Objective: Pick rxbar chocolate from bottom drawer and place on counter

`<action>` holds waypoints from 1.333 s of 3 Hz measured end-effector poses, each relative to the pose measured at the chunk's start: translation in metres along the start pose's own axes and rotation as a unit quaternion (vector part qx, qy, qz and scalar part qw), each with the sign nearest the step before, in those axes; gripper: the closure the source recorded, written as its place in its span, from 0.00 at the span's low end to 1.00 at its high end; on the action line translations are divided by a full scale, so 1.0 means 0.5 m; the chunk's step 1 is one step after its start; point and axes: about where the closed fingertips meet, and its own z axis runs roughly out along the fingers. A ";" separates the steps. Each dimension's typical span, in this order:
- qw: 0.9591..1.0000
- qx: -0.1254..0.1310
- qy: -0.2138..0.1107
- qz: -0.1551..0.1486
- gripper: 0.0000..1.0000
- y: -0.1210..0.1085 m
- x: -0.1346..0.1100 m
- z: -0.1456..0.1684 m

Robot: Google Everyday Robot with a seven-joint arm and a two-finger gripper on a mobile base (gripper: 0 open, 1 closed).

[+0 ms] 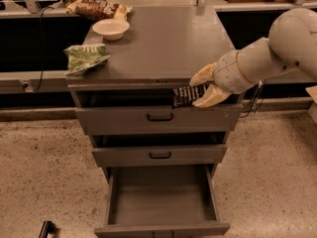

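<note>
Pinches the rxbar chocolate (187,96) by its right end with the cream jaws, one above the wrapper and one below, with the dark bar sticking out leftward and lying roughly level. Hangs just in front of the cabinet's right front, level with the dark gap under the lip of the counter (163,43) and above the top drawer (158,119) front, near the edge but not over it. Reaches in from the right on the pale arm (277,43), presumably to keep the wrist clear of the drawer fronts. Leaves the bottom drawer (161,200) pulled out and bare inside, consistent with a bar already taken from it. Puts the work, by this reading, at the carry between pick and place: out of the drawer, not yet on the surface. Calls next for a rise above the lip and a move inward before any release; risks, with a release here, dropping the bar onto the drawer fronts or back into the open drawer. Offers free grey surface at the near right for the set-down, with the green snack bag (84,57) at the left edge, the white bowl (111,29) behind it and the brown snack bag (99,8) at the far back left, all well apart from the bar. Suggests a thin, light wrapper likely to flex or slip in a pinch at one end, hence the flat, level hold
</note>
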 end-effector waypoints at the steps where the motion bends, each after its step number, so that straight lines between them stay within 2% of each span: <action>1: 1.000 0.000 0.000 0.000 1.00 0.000 0.000 0.000; 2: 1.000 0.007 -0.011 0.018 1.00 -0.040 -0.006 0.015; 3: 0.997 0.005 -0.016 0.074 1.00 -0.116 0.002 0.043; 4: 0.987 0.031 -0.042 0.153 1.00 -0.186 0.024 0.061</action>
